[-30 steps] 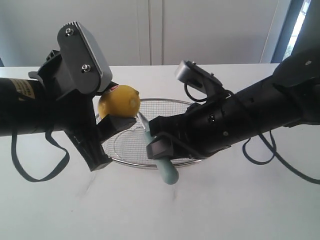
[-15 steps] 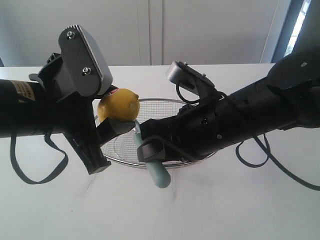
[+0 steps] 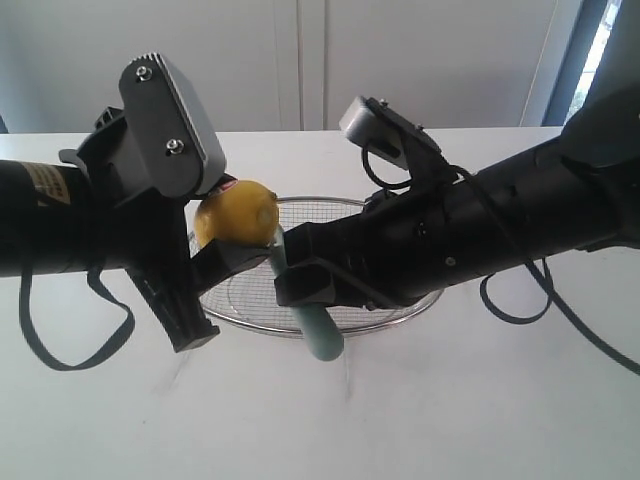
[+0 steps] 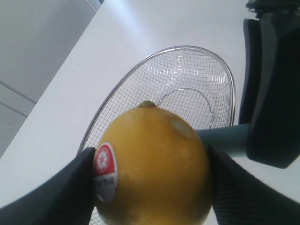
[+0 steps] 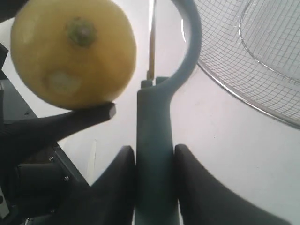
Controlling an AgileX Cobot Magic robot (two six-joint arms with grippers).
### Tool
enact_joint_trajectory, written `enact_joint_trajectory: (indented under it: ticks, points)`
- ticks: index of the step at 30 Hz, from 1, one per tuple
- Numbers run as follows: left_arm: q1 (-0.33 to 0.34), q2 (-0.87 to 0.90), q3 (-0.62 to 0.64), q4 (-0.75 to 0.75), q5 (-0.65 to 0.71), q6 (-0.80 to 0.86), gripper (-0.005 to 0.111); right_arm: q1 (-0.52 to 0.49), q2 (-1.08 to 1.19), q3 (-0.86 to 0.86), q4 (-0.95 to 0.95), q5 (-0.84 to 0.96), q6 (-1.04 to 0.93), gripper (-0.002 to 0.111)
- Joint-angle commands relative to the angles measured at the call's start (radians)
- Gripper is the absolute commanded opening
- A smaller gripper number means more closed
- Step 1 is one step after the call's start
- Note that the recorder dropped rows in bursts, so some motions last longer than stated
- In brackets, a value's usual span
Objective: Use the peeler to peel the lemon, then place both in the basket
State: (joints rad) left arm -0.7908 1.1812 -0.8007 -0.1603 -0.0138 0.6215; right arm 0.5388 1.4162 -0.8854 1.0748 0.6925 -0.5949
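The robot's left hand (image 3: 232, 225) grips the lemon (image 3: 245, 205) in the air, one dark finger pressed to each side of the fruit. In the exterior view the lemon hangs over the left rim of the wire basket (image 3: 400, 322). Its red-and-white sticker (image 4: 104, 171) sits just beside one finger.

The right hand (image 5: 154, 178) is clamped on the teal handle of the peeler (image 3: 322, 325), a finger on either side, with the looped head pointing up toward the lemon. The thin metal blade (image 5: 151, 42) stands just beside the lemon's flank. The right wrist view shows a sliver of light between the two, though contact elsewhere cannot be told. The lemon's stem end (image 5: 82, 32) faces that camera, and the lower left finger (image 5: 70, 119) juts out under the fruit, near the peeler's neck.

The two hands crowd close together over the basket's near-left edge, and the peeler's butt end dips past the front rim in the exterior view. The basket rests on the white tabletop (image 3: 450, 400), its mesh bowl open beneath and behind the hands (only bare wire shows through). A broad stretch of tabletop lies in front of the basket, and more runs to the far edge by the wall. Black cables (image 3: 70, 340) loop down from both arms toward the surface.
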Motion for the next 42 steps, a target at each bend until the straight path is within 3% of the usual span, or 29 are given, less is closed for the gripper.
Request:
enact_joint_trajectory:
  ticks: [1, 12, 19, 24, 34, 42]
  points:
    - [0.003, -0.015, 0.004, -0.010, -0.004, 0.015, 0.000, -0.002, -0.012, 0.003, -0.003, -0.010, -0.011, 0.000]
    - [0.003, -0.015, 0.004, -0.010, 0.002, 0.015, 0.000, -0.080, -0.120, 0.003, -0.059, 0.006, 0.023, 0.000]
    - [0.003, -0.015, 0.004, -0.010, 0.003, 0.015, 0.000, -0.153, -0.288, 0.003, -0.324, 0.008, 0.230, 0.000]
    - [0.003, -0.017, 0.004, -0.010, 0.003, 0.015, 0.000, -0.173, -0.289, 0.003, -0.451, 0.010, 0.317, 0.000]
    - [0.003, -0.017, 0.004, -0.010, 0.001, 0.015, 0.000, -0.173, -0.134, 0.003, -0.465, -0.013, 0.332, 0.000]
    - [0.003, -0.017, 0.004, -0.010, -0.010, 0.015, 0.000, -0.159, -0.013, 0.003, -0.369, -0.016, 0.264, 0.000]
